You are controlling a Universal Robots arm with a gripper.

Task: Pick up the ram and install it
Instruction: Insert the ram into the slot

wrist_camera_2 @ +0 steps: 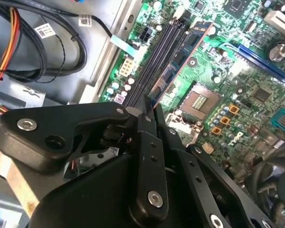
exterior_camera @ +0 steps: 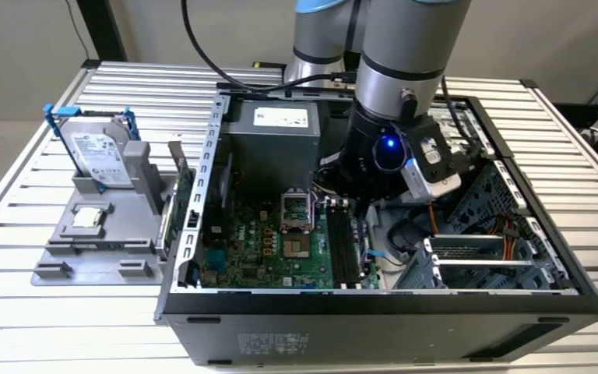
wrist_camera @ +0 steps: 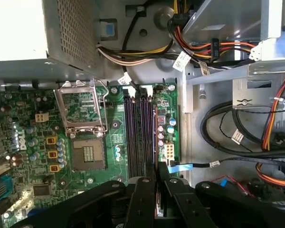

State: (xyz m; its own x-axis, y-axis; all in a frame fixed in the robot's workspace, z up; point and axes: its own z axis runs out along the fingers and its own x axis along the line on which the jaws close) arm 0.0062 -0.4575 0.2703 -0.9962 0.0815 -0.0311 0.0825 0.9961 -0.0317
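Note:
The ram point(wrist_camera_2: 189, 56) is a thin greenish-blue board with a copper-coloured edge, and it sticks out from between my fingertips. My gripper point(wrist_camera_2: 149, 108) is shut on it. In the first wrist view the ram point(wrist_camera: 156, 142) shows edge-on as a thin line, and the gripper point(wrist_camera: 156, 172) holds it over the dark memory slots point(wrist_camera: 138, 133) of the green motherboard point(wrist_camera: 33, 137), along the slot nearest the case wall. In the exterior view my gripper point(exterior_camera: 338, 195) reaches down inside the open computer case point(exterior_camera: 382, 300), just above the slots point(exterior_camera: 342, 248). Whether the ram touches a slot I cannot tell.
The open CPU socket point(exterior_camera: 293, 212) lies beside the slots, with the power supply point(exterior_camera: 273, 132) behind it. Cable bundles point(wrist_camera: 228, 128) and a drive cage point(exterior_camera: 486, 257) fill the case on the exterior view's right. Outside the case, a hard drive with blue rails point(exterior_camera: 102, 156) stands on a grey holder point(exterior_camera: 91, 249).

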